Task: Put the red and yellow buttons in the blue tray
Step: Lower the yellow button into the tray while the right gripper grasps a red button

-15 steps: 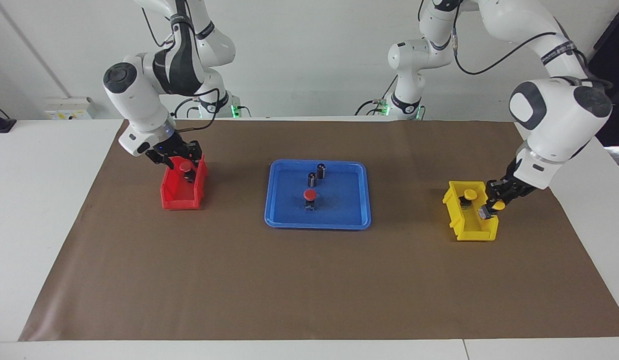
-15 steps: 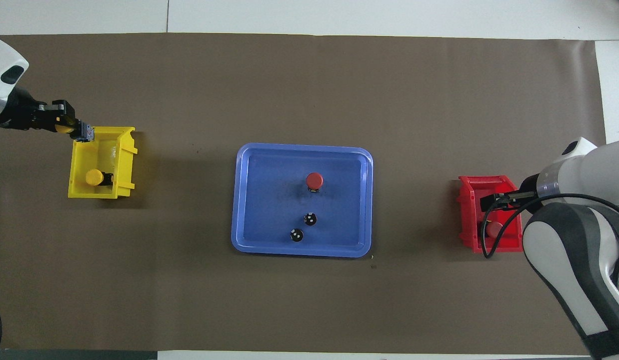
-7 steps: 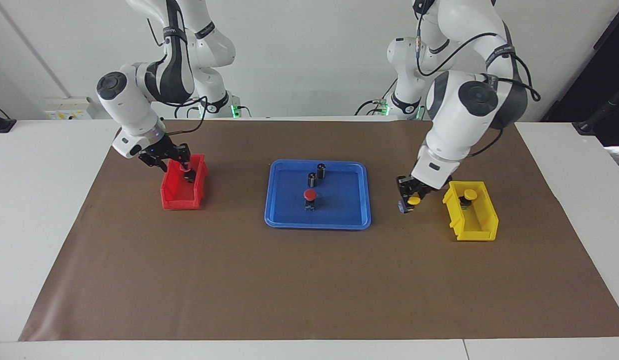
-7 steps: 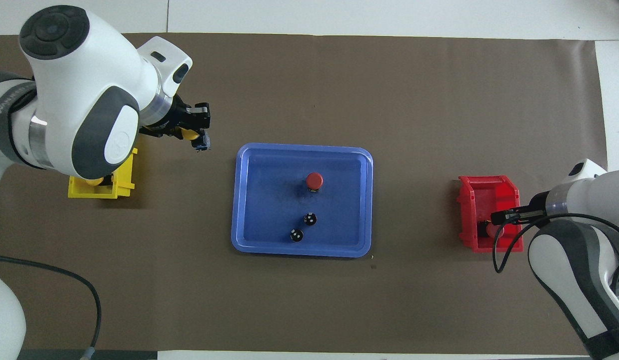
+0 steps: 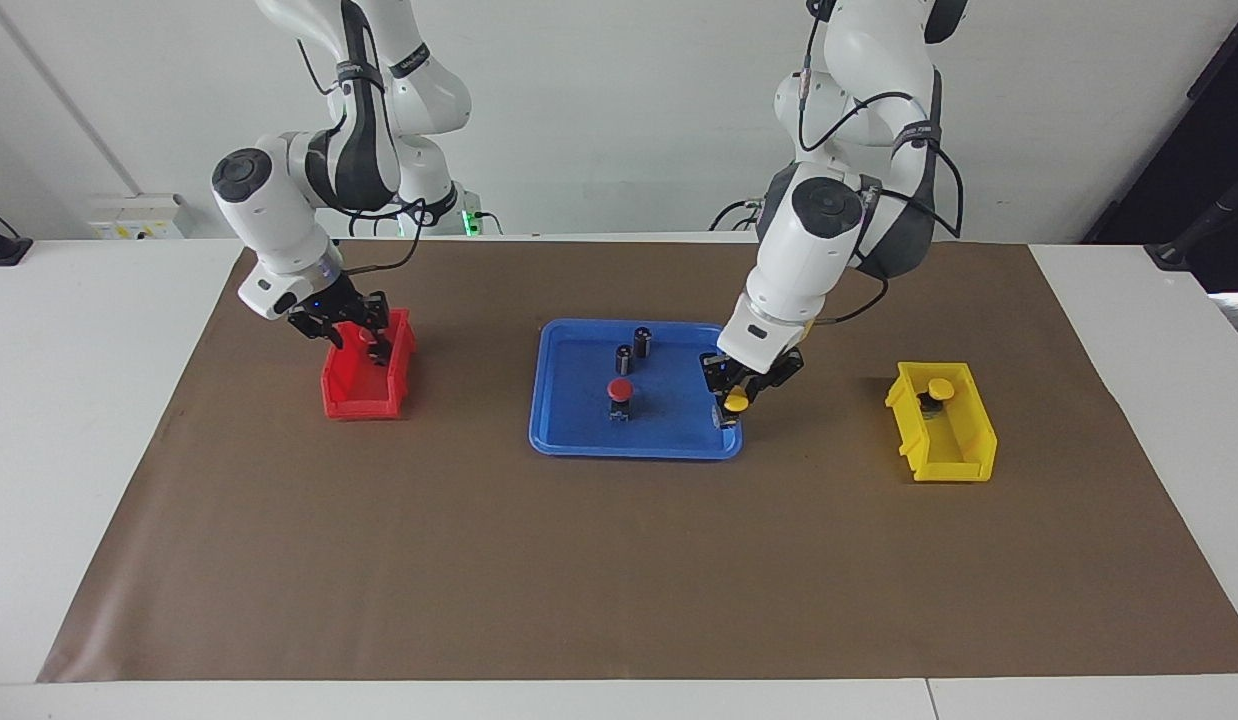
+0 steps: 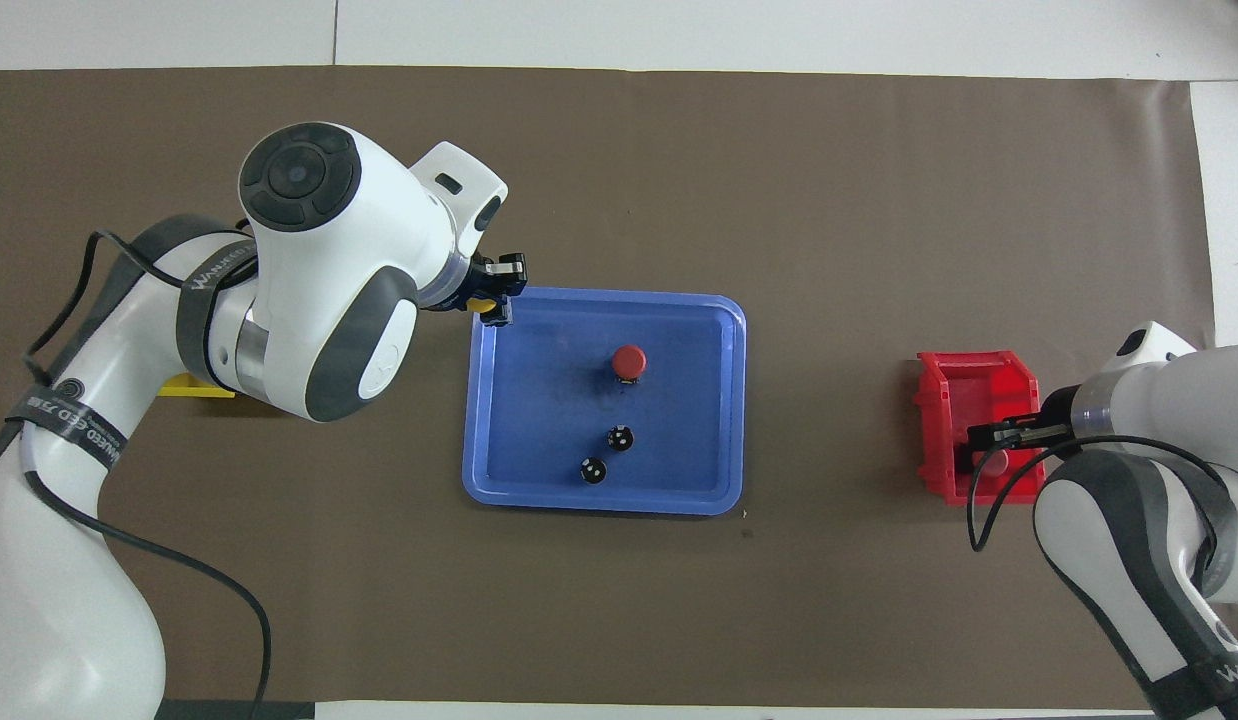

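Note:
My left gripper is shut on a yellow button and hangs over the rim of the blue tray at the left arm's end. One red button stands upright in the tray. A second yellow button sits in the yellow bin. My right gripper reaches down into the red bin, right at a red button that it mostly covers.
Two dark cylinders with silvery tops stand in the tray, nearer to the robots than the red button. In the overhead view my left arm hides most of the yellow bin. Brown paper covers the table.
My left arm has swung from beside the yellow bin to the tray's edge, carrying the yellow button. My right gripper has come down from above the red bin to the red button.

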Motion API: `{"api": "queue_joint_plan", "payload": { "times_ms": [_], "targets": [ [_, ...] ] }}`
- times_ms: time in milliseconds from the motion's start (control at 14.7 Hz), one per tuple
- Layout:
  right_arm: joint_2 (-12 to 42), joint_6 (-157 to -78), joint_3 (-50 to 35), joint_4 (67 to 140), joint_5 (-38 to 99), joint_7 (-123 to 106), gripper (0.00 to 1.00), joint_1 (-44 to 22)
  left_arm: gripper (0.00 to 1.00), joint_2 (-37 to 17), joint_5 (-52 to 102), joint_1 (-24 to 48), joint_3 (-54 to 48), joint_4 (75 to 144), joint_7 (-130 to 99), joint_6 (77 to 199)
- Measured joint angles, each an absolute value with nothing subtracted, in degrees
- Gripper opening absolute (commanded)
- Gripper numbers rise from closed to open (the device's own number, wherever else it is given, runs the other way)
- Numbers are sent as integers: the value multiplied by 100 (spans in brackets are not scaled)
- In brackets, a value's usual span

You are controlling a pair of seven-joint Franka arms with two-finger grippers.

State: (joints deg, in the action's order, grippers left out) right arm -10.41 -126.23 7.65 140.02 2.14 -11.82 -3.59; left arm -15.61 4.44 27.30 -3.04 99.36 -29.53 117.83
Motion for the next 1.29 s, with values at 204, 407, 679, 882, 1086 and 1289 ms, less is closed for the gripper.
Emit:
{"api": "queue_joint_plan", "payload": {
  "times_ms": [204, 407, 679, 882, 1086, 1289],
  "targets": [
    [-1045, -12635, 764, 14107, 214, -1182, 65, -357, 1, -1573, 450, 3061, -306, 10129, -3058, 11944],
    [-1053, -12639, 764, 14153, 214, -1182, 64, -357, 1, -1720, 450, 3327, -306, 10216, -3318, 12220],
    [-1094, -12641, 764, 14255, 213, -1183, 60, -357, 3, -1993, 451, 3519, -304, 10230, -3514, 12423],
    [-1129, -12647, 764, 14322, 214, -1183, 54, -357, 22, -1989, 451, 3616, -303, 10225, -3702, 12448],
    [-1160, -12648, 764, 14347, 213, -1183, 36, -357, 18, -1990, 451, 3640, -292, 10232, -3761, 12525],
    [-1161, -12651, 764, 14352, 213, -1188, 28, -356, 15, -1991, 451, 3637, -265, 10233, -3776, 12526]
  ]
}}
